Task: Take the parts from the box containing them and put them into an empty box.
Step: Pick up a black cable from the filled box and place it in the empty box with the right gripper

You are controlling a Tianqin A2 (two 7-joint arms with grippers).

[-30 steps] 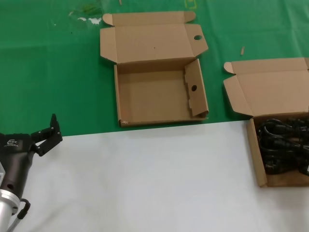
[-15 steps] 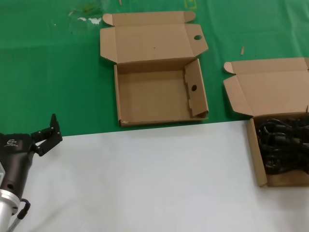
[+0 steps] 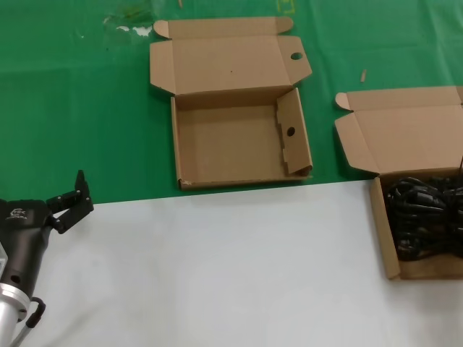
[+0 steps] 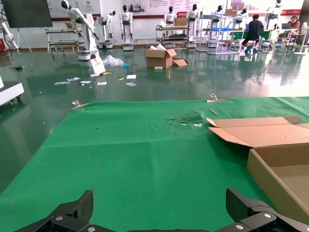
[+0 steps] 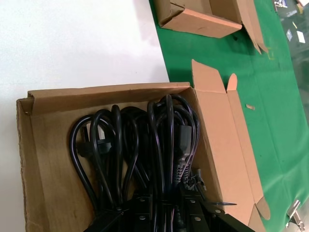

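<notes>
In the right-hand box, cords slightly shifted, right claw among them, grip unclear; left claw open, unmoved

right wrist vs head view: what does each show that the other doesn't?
Only the right wrist view shows the right gripper, low over the power cords, and the full interior of the box holding them. Whether its fingers have closed on a cord is not visible.

Only the head view shows the left gripper, open and idle over the white surface, and the empty box's interior with its holed lid tab.

Both show the cord box with its lid open, the cords inside, and the green mat.
</notes>
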